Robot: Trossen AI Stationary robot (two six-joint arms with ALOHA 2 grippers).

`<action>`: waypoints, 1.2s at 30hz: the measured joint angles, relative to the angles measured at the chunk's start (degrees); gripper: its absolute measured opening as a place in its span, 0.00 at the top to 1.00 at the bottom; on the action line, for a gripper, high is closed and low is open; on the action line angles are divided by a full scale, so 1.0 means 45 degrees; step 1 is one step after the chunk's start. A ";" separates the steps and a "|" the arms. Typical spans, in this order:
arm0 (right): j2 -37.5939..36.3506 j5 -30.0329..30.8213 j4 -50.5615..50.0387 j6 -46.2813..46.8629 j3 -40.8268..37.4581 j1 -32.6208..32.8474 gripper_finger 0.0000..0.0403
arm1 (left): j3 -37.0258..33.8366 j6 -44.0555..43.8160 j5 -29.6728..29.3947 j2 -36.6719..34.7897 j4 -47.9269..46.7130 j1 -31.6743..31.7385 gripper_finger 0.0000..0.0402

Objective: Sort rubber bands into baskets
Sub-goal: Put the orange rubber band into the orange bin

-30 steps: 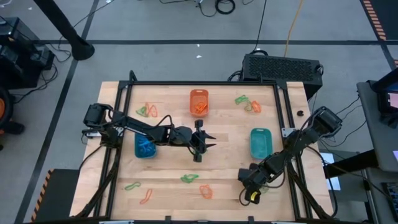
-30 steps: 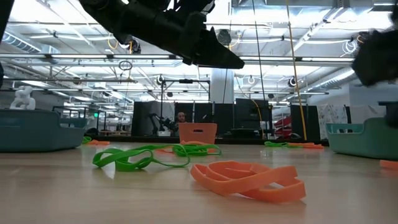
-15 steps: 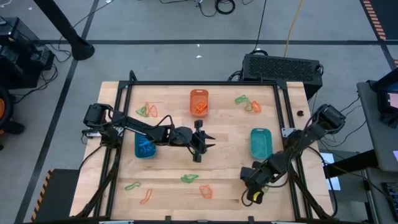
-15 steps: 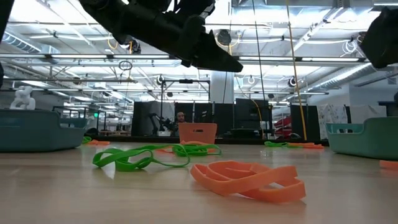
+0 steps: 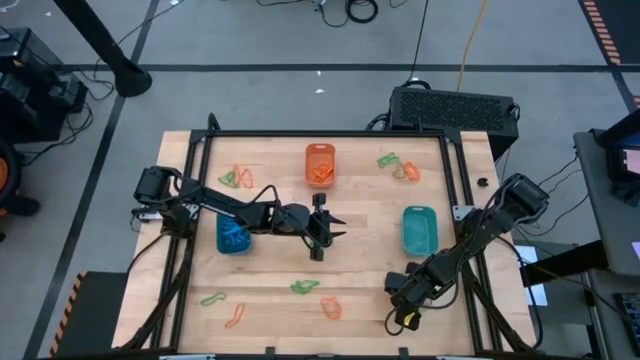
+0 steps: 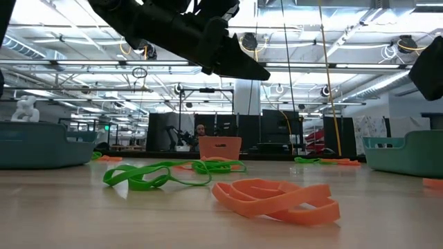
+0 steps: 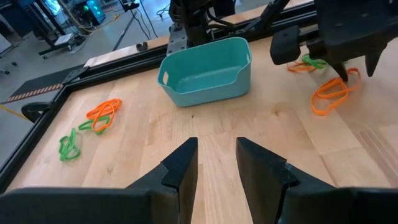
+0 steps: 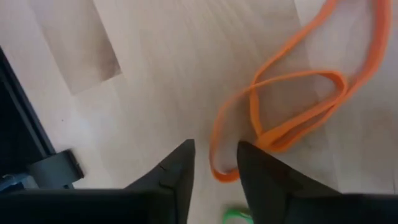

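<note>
Three baskets stand on the wooden table: orange [image 5: 320,165] at the far middle, blue [image 5: 233,236] on the left, teal [image 5: 419,230] on the right. Rubber bands lie scattered: green and orange ones at the far left [image 5: 237,178] and far right [image 5: 398,166], others along the near side [image 5: 305,286], [image 5: 331,307]. My left gripper [image 5: 325,230] hovers open and empty over the table's middle. Near the near right corner my right gripper [image 5: 402,305] points down, open, over an orange rubber band [image 8: 339,81] lying flat on the wood. My right gripper comes from above, and its fingers [image 8: 180,168] stand on either side of the orange band's near loop end [image 8: 219,174]. Whether they touch the band I cannot tell. The band lies slack on the table.
A black frame [image 5: 325,135] borders the tabletop. A black box [image 5: 455,108] sits beyond the far right corner. Bare wood lies between the blue and teal baskets [image 7: 205,68]. A green band's edge [image 8: 233,214] shows close by my right gripper.
My right arm has shifted a little near the table's near right corner, rising and then sinking again. The bands and baskets lie where they were.
</note>
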 joint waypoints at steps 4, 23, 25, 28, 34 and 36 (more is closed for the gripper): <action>-0.0009 -0.0091 0.0042 -0.0433 -0.0005 0.0001 0.66 | 0.0000 0.0000 0.0000 0.0000 0.0017 0.0000 0.71; -0.0838 -0.0959 0.0647 -0.0956 -0.0075 -0.0185 0.99 | 0.0002 -0.0345 0.2432 0.0000 0.0145 0.0081 0.71; -0.1351 -0.0756 0.0947 -0.1269 -0.0040 -0.0209 0.99 | 0.0005 -0.0338 0.4368 -0.0005 0.0294 0.0183 0.71; -0.2173 -0.0078 0.1194 -0.2038 -0.0053 -0.0280 1.00 | 0.0005 -0.0342 0.6863 -0.0005 0.0731 0.0309 0.71; -0.3412 0.2026 0.2710 -0.4676 -0.0034 -0.0979 1.00 | 0.0005 -0.0330 0.7908 0.0850 0.3211 0.0061 0.71; -0.3700 0.2239 0.3186 -0.5530 -0.0034 -0.1358 1.00 | 0.0015 -0.0330 0.7960 0.1418 0.4386 -0.0074 0.71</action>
